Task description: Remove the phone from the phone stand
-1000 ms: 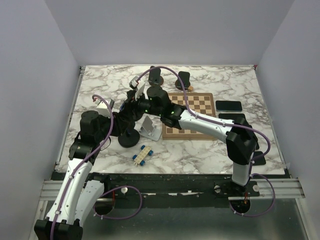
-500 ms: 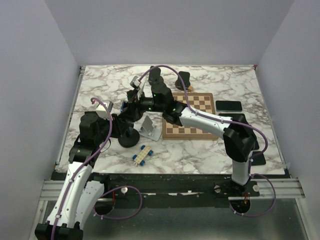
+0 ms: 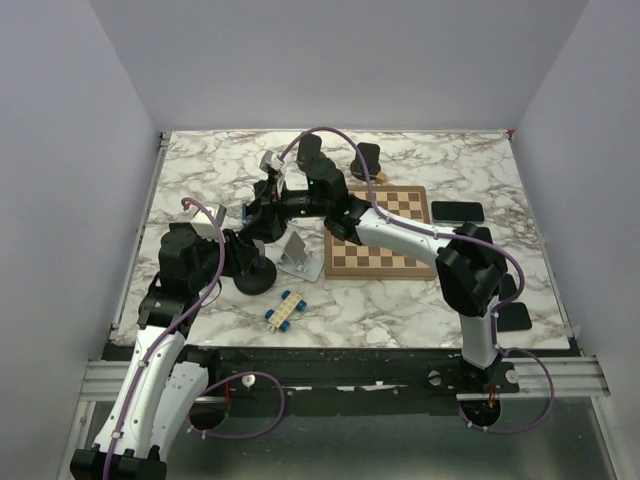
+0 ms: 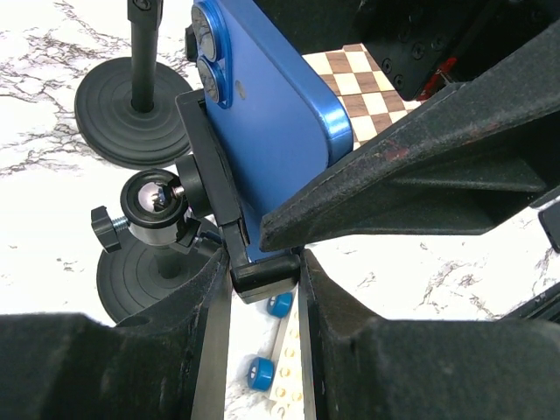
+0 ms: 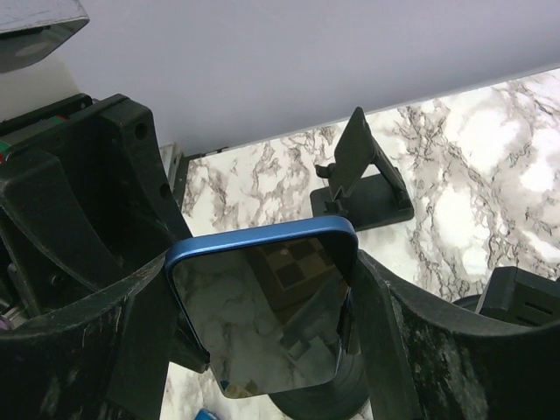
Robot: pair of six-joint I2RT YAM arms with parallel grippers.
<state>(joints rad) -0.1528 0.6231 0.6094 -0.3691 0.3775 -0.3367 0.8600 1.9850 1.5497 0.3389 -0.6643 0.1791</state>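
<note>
The left gripper (image 4: 265,293) is up at the stand's clamp, and its fingers are narrow around the small black foot of the clamp. They seem to touch it on both sides, so I judge that this arm holds the stand so that it does not tip or slide when the phone is pulled.

The phone (image 4: 267,114) is blue and sits in the stand's clamp. It is tilted, with its camera side toward the left wrist and its lower edge in the clamp. It is not yet free.

The right gripper (image 5: 262,297) comes nearly level from the right. The wrist view shows the phone's dark screen between its two fingers, one at each long edge and closed on it. A grip on the long edges leaves the clamp free, which is sensible, because the phone must slide up and out of it.

The next move, I think, is a pull along the phone's own tilt. A pull to the side could turn the ball joint or drag the stand.

On the table near the stand's base lies a small block toy (image 3: 284,308). Further right is a chessboard (image 3: 385,235), and beyond it a dark phone (image 3: 457,211) lies flat, well apart from the work.
</note>
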